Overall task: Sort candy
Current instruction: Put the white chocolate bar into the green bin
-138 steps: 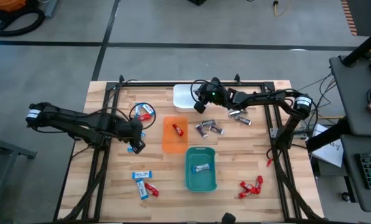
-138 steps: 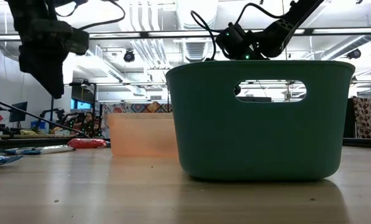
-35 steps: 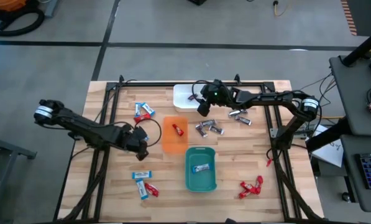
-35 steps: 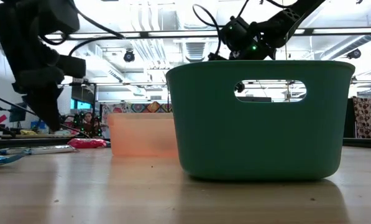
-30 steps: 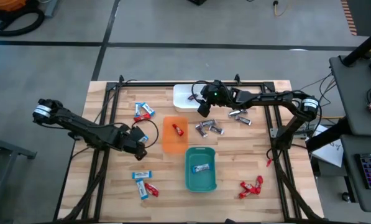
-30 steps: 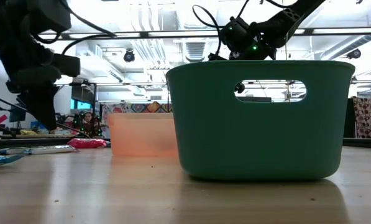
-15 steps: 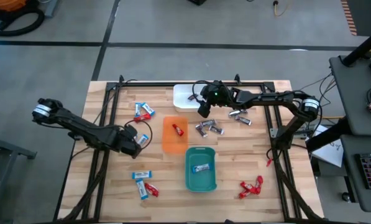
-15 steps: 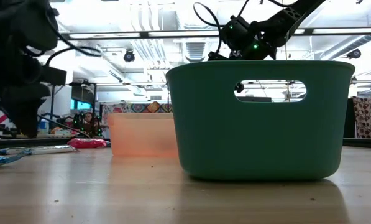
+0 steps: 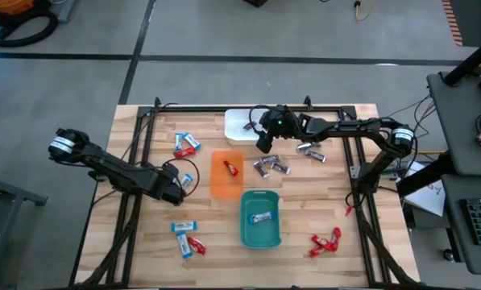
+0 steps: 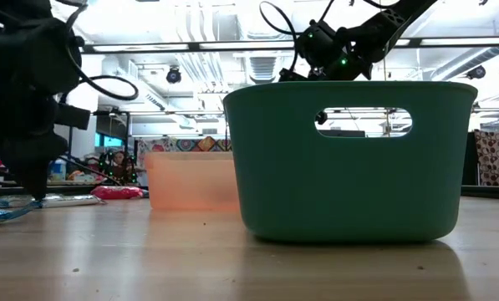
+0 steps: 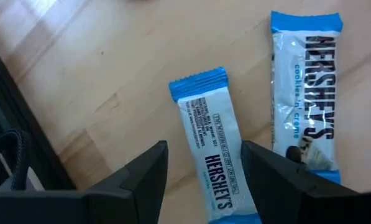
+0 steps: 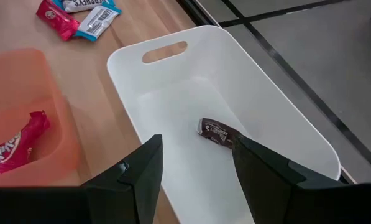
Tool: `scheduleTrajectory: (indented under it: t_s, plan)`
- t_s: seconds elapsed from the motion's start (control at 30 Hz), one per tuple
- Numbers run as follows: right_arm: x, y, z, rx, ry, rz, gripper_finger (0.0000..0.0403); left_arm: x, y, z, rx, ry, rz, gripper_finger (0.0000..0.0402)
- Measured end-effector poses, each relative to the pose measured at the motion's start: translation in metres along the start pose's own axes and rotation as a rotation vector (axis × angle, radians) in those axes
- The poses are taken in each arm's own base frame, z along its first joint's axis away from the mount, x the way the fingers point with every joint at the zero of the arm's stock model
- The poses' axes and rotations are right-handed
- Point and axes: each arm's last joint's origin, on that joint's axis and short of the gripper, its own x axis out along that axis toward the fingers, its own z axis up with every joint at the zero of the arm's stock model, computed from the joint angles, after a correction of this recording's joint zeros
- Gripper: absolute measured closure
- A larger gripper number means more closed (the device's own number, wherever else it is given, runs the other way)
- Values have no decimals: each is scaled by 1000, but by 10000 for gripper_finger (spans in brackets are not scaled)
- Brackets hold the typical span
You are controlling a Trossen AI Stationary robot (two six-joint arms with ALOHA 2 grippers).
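Left gripper [image 11: 204, 180] low over a blue-and-white candy [image 11: 209, 163], jaws part open, nothing held.

The candy lies flat on the table [image 11: 98, 74] with its nearer end between the two fingers, its far end reaching out ahead of the tips; a second blue-and-white bar [image 11: 304, 99] lies just outside one finger. Judged light, thin and crinkly, wrapper likely slick with soft contents: best pinched across the narrow width near mid-length, not by the crimped ends. Left arm reaches long and low over the table's left part, wrist pitched down. Right gripper [image 12: 194, 168] hangs above the white tray [image 12: 284, 106], jaws apart and empty; one dark candy [image 12: 218, 132] lies in the tray just ahead of its tips. A red candy [image 12: 14, 146] sits in the orange tray [image 12: 17, 81] off to one side.
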Motion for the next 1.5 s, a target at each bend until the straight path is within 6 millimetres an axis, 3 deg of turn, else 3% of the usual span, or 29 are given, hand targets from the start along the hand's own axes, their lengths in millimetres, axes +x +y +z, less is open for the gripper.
scheduleTrajectory:
  t_s: [0.37, 0.77, 1.17, 1.5]
  plan:
    - [-1, 5, 0, 1, -3, 32, 218, 14, 0, -6, -35, 11, -15, 225]
    - [-1, 7, 1, -2, -3, 37, 218, 15, 2, -6, -46, -17, -9, 356]
    - [-2, 7, 1, -2, -1, 37, 218, -12, -11, 9, 47, -52, -98, 368]
    - [-2, 7, 1, -2, 0, 37, 218, -22, -2, 10, 39, -93, -158, 396]
